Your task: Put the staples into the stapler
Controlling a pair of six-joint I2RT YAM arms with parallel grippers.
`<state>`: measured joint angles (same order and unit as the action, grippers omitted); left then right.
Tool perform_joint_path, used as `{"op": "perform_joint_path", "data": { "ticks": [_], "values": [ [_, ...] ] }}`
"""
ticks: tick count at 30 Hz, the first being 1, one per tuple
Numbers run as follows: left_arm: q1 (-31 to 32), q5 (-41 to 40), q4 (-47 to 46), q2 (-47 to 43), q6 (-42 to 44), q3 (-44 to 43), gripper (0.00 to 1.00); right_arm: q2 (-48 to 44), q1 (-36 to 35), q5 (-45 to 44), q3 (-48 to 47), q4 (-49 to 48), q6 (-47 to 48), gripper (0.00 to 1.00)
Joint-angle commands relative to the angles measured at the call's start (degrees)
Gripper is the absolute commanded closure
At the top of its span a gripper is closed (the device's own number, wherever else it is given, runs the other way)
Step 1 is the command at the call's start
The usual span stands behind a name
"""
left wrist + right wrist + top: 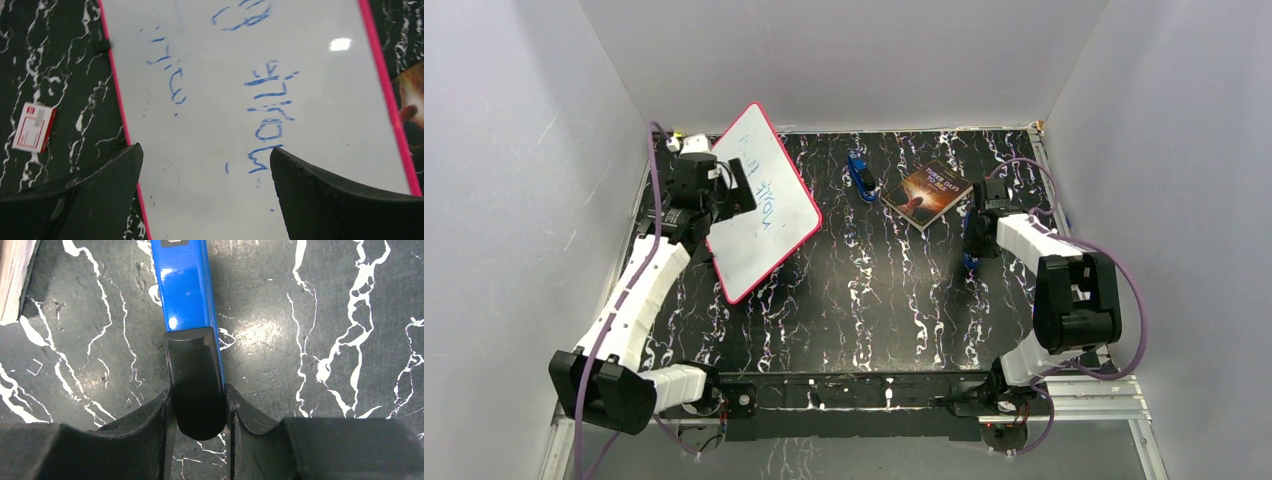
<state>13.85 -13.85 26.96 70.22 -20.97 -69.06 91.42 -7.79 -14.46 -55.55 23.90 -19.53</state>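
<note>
Right gripper [199, 392] pinches the blue stapler [185, 285] by its black end
Left wrist view alone shows a white box [34, 126], contents hidden; left gripper [206, 150] wide open over the whiteboard [240, 75]

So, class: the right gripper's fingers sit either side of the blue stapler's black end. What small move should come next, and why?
Probably finish closing the right gripper on the black end of the stapler. Its fingers flank that end closely, but a firm pinch isn't clear yet, and the stapler lies on the table. A secure hold seems needed before loading.
</note>
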Motion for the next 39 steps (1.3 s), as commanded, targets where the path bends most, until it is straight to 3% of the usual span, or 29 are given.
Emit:
{"op": "perform_joint_path", "data": {
  "ticks": [1,6,9,12,15,23,28,31,36,39],
  "values": [
    [-4.9,-6.0,9.4,-2.7,-5.9,3.0,0.02,-6.2,0.3,1.4,1.2,-4.7,-0.4,1.0],
    [-23.8,-1.1,12.2,-2.1,-6.2,7.5,0.02,-10.4,0.3,3.6,3.4,-7.7,-0.3,1.0],
    [-28.1,6.6,12.0,-1.8,-9.9,11.3,0.02,-12.7,0.2,4.5,4.9,-9.9,-0.9,1.0],
    [-28.2,11.8,11.7,-2.8,-13.5,17.8,0.1,-14.0,0.3,4.8,5.1,-10.3,-1.1,1.0],
    [-28.0,10.7,11.7,-5.0,-16.7,23.4,0.1,-15.2,0.3,5.5,4.8,-10.0,-1.6,1.0],
    [-27.6,8.7,9.6,-3.2,-18.5,25.0,0.1,-16.9,0.2,8.1,4.6,-10.2,-2.5,1.0],
    [-27.0,11.9,4.7,0.7,-20.2,28.8,0.11,-17.0,0.3,9.6,3.9,-10.1,-2.8,1.0],
    [-22.9,12.9,0.8,2.8,-22.5,28.7,0.13,-17.3,0.2,10.5,4.5,-10.5,-3.1,1.0],
    [-9.8,8.7,-4.0,9.7,-27.2,22.6,0.13,-20.2,0.1,10.8,7.7,-13.3,-3.6,1.0],
    [-6.4,8.9,-7.7,16.2,-28.7,19.1,0.12,-23.0,0.2,11.0,8.3,-13.7,-4.1,1.0]
  ]
}}
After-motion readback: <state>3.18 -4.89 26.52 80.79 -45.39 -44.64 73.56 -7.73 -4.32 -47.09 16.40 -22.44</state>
